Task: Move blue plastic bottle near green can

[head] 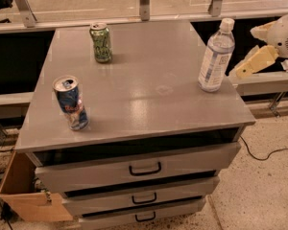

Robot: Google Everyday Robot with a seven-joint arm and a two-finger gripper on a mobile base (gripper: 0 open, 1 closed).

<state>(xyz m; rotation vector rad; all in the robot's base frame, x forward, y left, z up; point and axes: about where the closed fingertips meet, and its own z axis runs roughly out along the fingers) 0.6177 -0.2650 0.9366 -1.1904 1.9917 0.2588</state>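
Nearest, the grey cabinet showed three drawers (144, 169) with dark handles. A cardboard box (24, 200) stood at its left side, partly hidden behind it. On the cabinet top (149, 99), a blue and silver can (70, 103) stood upright near the front left corner. The blue plastic bottle (216, 56) stood upright near the right edge, well apart from the green can (101, 42) at the far left. The gripper (252, 63) hung just right of the bottle, beyond the top's edge, not touching it. Its body was cut off by the frame, and it was fully open.
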